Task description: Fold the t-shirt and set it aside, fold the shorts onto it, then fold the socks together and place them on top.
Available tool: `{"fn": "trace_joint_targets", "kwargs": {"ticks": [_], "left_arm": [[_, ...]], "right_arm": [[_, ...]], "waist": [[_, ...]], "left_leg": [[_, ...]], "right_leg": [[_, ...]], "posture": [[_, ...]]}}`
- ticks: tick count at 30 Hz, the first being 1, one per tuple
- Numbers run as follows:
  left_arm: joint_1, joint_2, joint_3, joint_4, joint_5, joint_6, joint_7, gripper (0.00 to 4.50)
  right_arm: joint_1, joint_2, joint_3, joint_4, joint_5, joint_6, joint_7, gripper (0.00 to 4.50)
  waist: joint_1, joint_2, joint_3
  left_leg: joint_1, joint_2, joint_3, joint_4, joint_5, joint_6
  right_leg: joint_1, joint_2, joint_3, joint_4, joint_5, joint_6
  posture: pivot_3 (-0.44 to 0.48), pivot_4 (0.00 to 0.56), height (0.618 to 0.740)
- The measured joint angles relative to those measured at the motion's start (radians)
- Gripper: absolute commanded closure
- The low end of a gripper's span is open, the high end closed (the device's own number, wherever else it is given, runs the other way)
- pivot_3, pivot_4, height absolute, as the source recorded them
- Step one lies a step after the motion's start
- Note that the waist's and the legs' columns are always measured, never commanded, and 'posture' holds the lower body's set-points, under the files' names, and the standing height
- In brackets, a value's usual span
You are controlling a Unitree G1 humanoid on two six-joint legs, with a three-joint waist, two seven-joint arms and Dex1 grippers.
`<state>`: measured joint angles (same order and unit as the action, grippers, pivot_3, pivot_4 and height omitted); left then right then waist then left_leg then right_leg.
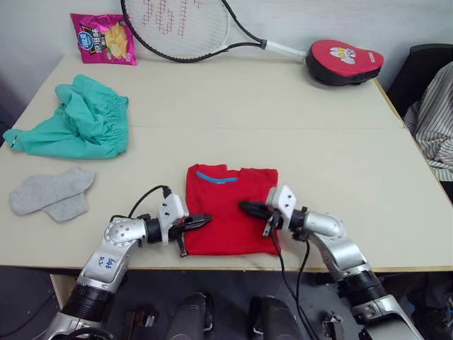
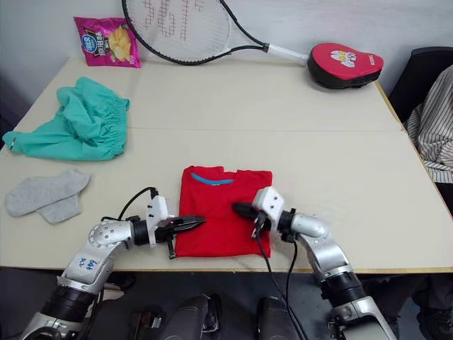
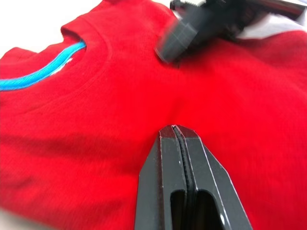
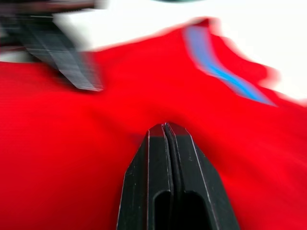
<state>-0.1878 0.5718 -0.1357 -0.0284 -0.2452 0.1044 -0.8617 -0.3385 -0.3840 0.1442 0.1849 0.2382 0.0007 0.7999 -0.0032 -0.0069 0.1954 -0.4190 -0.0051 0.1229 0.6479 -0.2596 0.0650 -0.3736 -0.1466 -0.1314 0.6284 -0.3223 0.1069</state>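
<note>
The red t-shirt lies folded into a compact rectangle near the table's front edge, its blue collar band facing away from me. My left gripper is shut, its tip over the shirt's left half, with nothing between the fingers. Reaching in from the right, my right gripper is also shut and empty, its tip low over the shirt's right half. The teal-green shorts lie crumpled at the far left. Nearer on the left, the two grey socks overlap on the table.
Along the table's far edge lie a pink snack bag, a tennis racket and a red padded case. A striped cloth and a dark chair are beyond the right edge.
</note>
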Motion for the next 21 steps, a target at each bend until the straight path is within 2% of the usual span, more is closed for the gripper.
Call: {"fn": "trace_joint_targets", "kwargs": {"ticks": [5,8,11,13,16,21], "left_arm": [[0.011,-0.013,0.017,0.022,0.004,-0.027,0.008,4.50],[0.017,-0.043,0.063,0.051,-0.040,-0.033,0.005,4.50],[0.006,-0.075,0.132,0.082,-0.131,-0.006,-0.018,4.50],[-0.038,-0.072,0.146,0.094,-0.144,-0.009,-0.043,4.50],[-0.142,-0.062,0.146,0.185,-0.101,-0.066,-0.058,4.50],[-0.264,-0.100,0.121,0.429,0.005,-0.210,-0.045,4.50]], "right_arm": [[0.007,-0.007,-0.102,0.056,0.003,0.031,-0.076,4.46],[0.005,0.003,-0.130,0.059,0.026,0.039,-0.074,4.46],[0.003,0.040,-0.148,-0.013,0.134,0.062,0.000,4.46],[-0.032,0.043,-0.118,-0.088,0.172,0.090,0.063,4.46],[-0.122,0.071,-0.029,-0.114,0.138,0.093,0.103,4.46],[-0.178,0.132,0.072,0.100,-0.008,-0.007,0.090,4.46]], "waist": [[-0.002,0.002,-0.003],[-0.002,0.002,-0.003],[-0.005,0.004,-0.002],[-0.006,0.004,-0.002],[-0.008,0.004,-0.002],[-0.001,0.003,-0.002]], "left_leg": [[0.015,0.001,0.000,-0.004,-0.003,-0.002],[0.015,0.001,0.000,-0.005,-0.003,-0.002],[0.010,0.001,0.001,-0.005,-0.003,-0.002],[0.008,0.001,0.001,-0.004,-0.002,-0.002],[0.008,0.001,0.001,-0.004,-0.001,-0.002],[0.004,0.000,0.002,-0.003,0.000,0.004]], "right_leg": [[0.013,0.000,0.001,-0.003,-0.001,-0.001],[0.012,0.000,0.002,-0.003,-0.001,-0.002],[0.007,0.000,0.002,-0.001,-0.001,-0.002],[0.005,0.000,0.001,0.000,-0.001,-0.002],[0.005,0.001,0.000,0.000,-0.001,-0.002],[0.004,0.001,-0.002,0.001,-0.001,-0.002]], "posture": [[0.000,0.150,0.740],[0.000,0.150,0.740],[0.000,0.150,0.740],[0.000,0.150,0.740],[0.000,0.150,0.740],[0.000,0.150,0.740]]}}
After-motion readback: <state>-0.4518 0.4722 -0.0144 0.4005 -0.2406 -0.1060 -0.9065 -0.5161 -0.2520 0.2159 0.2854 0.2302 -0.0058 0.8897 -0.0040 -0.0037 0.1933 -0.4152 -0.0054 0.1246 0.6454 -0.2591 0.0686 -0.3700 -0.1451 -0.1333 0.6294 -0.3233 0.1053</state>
